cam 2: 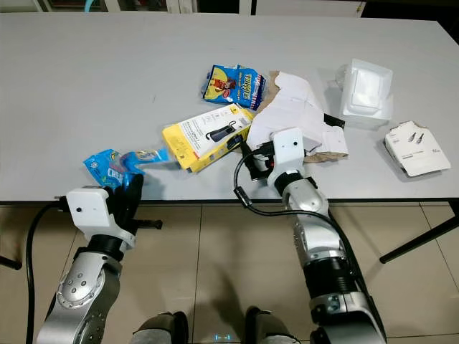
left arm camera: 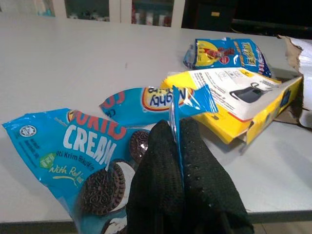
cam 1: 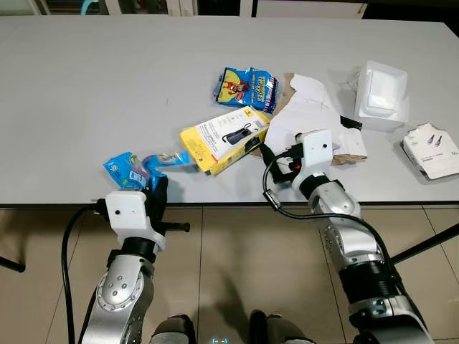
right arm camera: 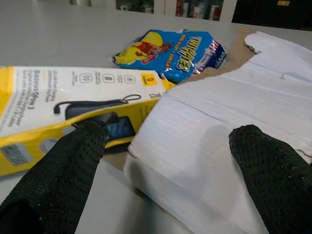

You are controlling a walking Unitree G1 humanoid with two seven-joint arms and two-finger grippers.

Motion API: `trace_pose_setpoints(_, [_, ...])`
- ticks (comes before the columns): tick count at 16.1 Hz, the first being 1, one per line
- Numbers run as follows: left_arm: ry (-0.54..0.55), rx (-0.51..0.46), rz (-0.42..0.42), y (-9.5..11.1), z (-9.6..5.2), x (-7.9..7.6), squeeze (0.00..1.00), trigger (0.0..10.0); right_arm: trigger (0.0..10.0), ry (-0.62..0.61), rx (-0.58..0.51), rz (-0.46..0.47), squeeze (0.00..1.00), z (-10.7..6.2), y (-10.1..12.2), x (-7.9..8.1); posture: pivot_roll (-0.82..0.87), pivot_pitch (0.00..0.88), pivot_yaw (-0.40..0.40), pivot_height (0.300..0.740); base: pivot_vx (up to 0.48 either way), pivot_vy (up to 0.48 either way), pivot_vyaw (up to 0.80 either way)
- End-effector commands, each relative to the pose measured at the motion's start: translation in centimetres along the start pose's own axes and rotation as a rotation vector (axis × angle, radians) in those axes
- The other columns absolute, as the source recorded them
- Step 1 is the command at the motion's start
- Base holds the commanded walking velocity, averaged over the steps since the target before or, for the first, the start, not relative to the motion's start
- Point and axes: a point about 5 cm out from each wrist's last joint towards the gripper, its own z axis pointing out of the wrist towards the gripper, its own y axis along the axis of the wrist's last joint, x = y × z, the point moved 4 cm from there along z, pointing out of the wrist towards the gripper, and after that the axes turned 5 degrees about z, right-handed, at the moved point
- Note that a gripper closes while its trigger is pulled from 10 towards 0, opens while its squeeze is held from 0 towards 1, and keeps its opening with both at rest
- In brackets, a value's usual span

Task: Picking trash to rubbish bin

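surface: we see a grey surface [cam 1: 107, 86] with trash scattered over its near half; no rubbish bin that we can make out.
left tool: left tool [left arm camera: 176, 146] sits at the near edge, fingers pressed together on the thin crimped end of a blue cookie wrapper [cam 1: 129, 170] — pinched at the seam, we judge, because that flap is the part standing up between the fingers.
cookie wrapper: hangs from the left tool, off the surface at the near left edge, a second blue wrapper [left arm camera: 146, 103] just behind it, touching or overlapping; we cannot tell which.
right tool: right tool [right arm camera: 165, 146] is spread wide, one finger beside the yellow box [cam 1: 224, 137], the other over the white torn cardboard [cam 1: 305, 115] — gripping nothing yet. We judge it is lined up to straddle the cardboard's near edge.
yellow box: angled on the surface between the two arms, its open end touching the cardboard.
snack bag: blue-yellow snack bag [cam 1: 247, 87] farther back, just behind the box and cardboard.
other items: white foam tray [cam 1: 380, 94] and a small white packet [cam 1: 430, 149] on the right side, well apart from both tools.
step: left side has its wrapper off the surface — right side not yet closed.
risk: wrapper held by a thin seam may slip or drag its neighbour along.
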Motion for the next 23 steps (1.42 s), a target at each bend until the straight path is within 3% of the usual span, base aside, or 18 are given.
trace_pose_setpoints(1, [-0.018, 0.007, -0.005, 0.1, -0.2, -0.2, 0.0, 1.1, 10.0, -0.032, 0.008, -0.04, 1.0, 0.0, -0.1, -1.0, 0.04, 0.17, -0.001, 0.74, 0.0, 0.0, 0.0])
trace_pose_setpoints(2, [-0.019, 0.013, -0.003, 0.0, -0.2, -0.2, 0.0, 1.9, 10.0, -0.057, 0.014, -0.077, 0.99, 0.1, -0.2, -1.7, 0.04, 0.17, -0.001, 0.74, 0.0, 0.0, 0.0])
trace_pose_setpoints(3, [-0.022, 0.016, -0.004, 0.0, -0.2, -0.2, 0.0, 1.5, 10.0, -0.08, 0.025, -0.081, 0.89, 0.3, -0.3, -2.5, 0.04, 0.17, -0.001, 0.74, 0.0, 0.0, 0.0])
trace_pose_setpoints(4, [-0.027, 0.017, -0.007, 0.0, -0.2, -0.3, 0.0, 0.2, 10.0, -0.092, 0.044, -0.08, 0.69, 0.3, -0.5, -3.1, 0.04, 0.173, 0.005, 0.74, 0.0, 0.0, 0.0])
trace_pose_setpoints(5, [-0.032, 0.018, -0.009, 0.0, -0.3, -0.4, 0.0, 0.0, 10.0, -0.104, 0.047, -0.075, 0.46, 0.4, -0.4, -3.7, 0.04, 0.173, 0.005, 0.74, 0.0, 0.0, 0.0])
trace_pose_setpoints(6, [-0.037, 0.02, -0.011, 0.0, -0.3, -0.5, 0.0, 0.0, 10.0, -0.114, 0.049, -0.077, 0.09, 0.4, -0.3, -4.2, 0.04, 0.173, 0.005, 0.74, 0.0, 0.0, 0.0])
trace_pose_setpoints(7, [-0.04, 0.022, -0.013, 0.0, -0.4, -0.5, 0.0, 0.0, 10.0, -0.128, 0.05, -0.084, 0.0, 0.5, -0.2, -4.8, 0.04, 0.177, 0.005, 0.74, 0.0, 0.0, 0.0])
trace_pose_setpoints(14, [-0.057, 0.044, -0.009, -0.3, -0.6, -0.5, 0.0, 0.4, 10.0, -0.265, -0.003, -0.142, 0.0, 0.1, 1.6, -8.8, 0.04, 0.188, 0.022, 0.74, 0.0, 0.0, 0.0])
trace_pose_setpoints(17, [-0.062, 0.049, -0.009, -0.3, -0.6, -0.5, 0.0, 0.7, 10.0, -0.282, 0.02, -0.145, 0.0, 0.0, 1.2, -9.4, 0.04, 0.187, 0.023, 0.74, 0.0, 0.0, 0.0])
trace_pose_setpoints(19, [-0.06, 0.053, -0.007, -0.3, -0.7, -0.5, 0.0, 1.1, 10.0, -0.298, 0.084, -0.035, 0.0, -0.1, -0.3, -9.6, 0.04, 0.188, 0.023, 0.74, 0.0, 0.0, 0.0])
trace_pose_setpoints(23, [-0.061, 0.057, -0.006, -0.3, -0.7, -0.4, 0.0, 1.1, 10.0, -0.276, 0.129, 0.099, 0.0, 0.2, -1.4, -9.0, 0.05, 0.188, 0.025, 0.74, 0.0, 0.0, 0.0])
